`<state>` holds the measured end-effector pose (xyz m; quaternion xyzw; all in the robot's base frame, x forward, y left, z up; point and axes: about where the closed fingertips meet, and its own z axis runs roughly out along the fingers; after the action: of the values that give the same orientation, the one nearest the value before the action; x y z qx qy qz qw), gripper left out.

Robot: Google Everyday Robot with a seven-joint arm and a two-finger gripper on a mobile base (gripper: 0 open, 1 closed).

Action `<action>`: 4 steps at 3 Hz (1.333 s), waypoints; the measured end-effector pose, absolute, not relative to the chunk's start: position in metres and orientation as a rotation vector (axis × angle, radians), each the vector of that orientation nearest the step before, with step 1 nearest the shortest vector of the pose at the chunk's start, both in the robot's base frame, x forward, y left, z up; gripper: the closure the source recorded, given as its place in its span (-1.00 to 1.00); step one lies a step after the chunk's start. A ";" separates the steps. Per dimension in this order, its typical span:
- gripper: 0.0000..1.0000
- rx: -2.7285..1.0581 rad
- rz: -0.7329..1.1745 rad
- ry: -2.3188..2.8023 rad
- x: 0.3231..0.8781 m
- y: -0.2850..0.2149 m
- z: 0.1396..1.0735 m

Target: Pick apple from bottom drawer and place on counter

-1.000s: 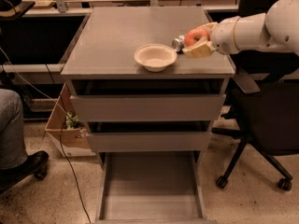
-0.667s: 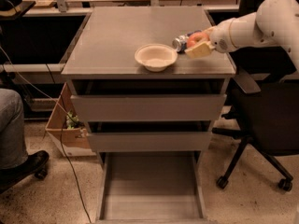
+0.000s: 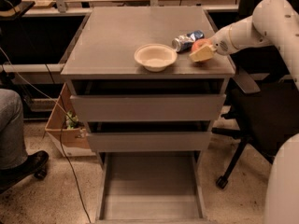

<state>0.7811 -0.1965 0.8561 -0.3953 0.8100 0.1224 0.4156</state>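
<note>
The red-orange apple (image 3: 199,44) is at the right side of the grey counter (image 3: 117,36), just right of the crushed can (image 3: 187,39). My gripper (image 3: 202,50) reaches in from the right and is opening at the apple, with one tan finger (image 3: 202,54) in front of it. The apple is down at the counter's surface; whether it rests on it I cannot tell. The bottom drawer (image 3: 152,185) is pulled out below, and its grey floor is bare.
A cream bowl (image 3: 155,56) stands on the counter left of the can. The two upper drawers (image 3: 147,107) are slightly open. A black office chair (image 3: 261,120) is at the right, a cardboard box (image 3: 65,125) and a seated person's leg (image 3: 11,125) at the left.
My gripper has moved down and slightly right with the apple, from above the can to the counter surface beside it. The bowl, can and drawers have not moved.
</note>
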 end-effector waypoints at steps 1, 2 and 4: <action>0.00 -0.986 0.318 2.076 0.785 -0.197 0.851; -0.46 -0.987 0.318 2.077 0.785 -0.197 0.853; -1.00 -0.998 0.327 2.116 0.789 -0.196 0.842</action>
<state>0.7886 -0.1955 0.8416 -0.3909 0.8285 0.1279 0.3800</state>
